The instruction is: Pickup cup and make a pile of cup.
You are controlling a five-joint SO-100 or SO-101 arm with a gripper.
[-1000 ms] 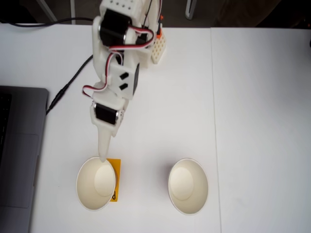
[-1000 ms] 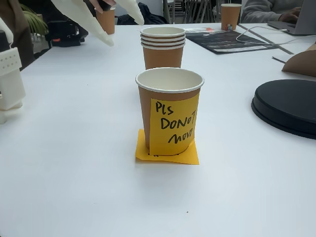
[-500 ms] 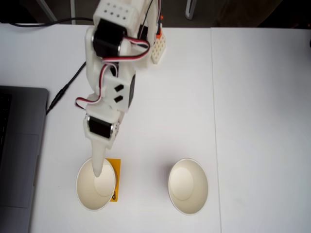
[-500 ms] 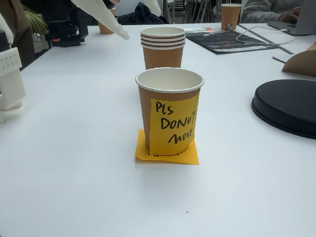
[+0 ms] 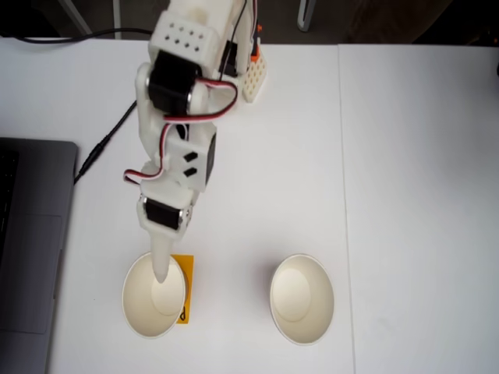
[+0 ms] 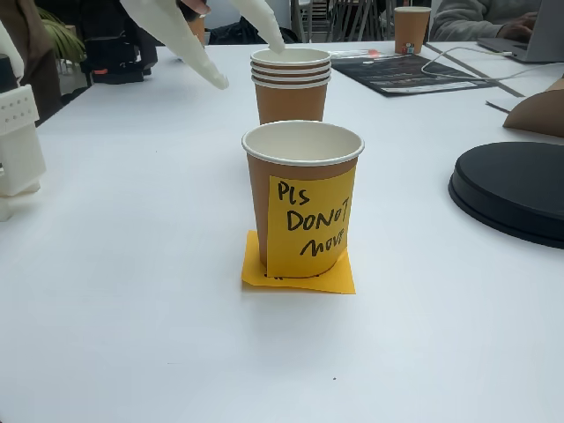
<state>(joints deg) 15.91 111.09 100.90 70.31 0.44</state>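
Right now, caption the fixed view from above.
Open end effector over the left cup on its orange note; second cup stands apart.

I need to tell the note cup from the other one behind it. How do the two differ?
The note cup is a single cup with one rim; the stack behind it shows several nested rims. The note cup carries a yellow handwritten note and stands on an orange sheet; the stack is bare and sits straight on the table. Both are upright, brown outside and white inside.

One fixed view looks straight down; another sits low at table (image 6: 132,264) level, sharing the cups
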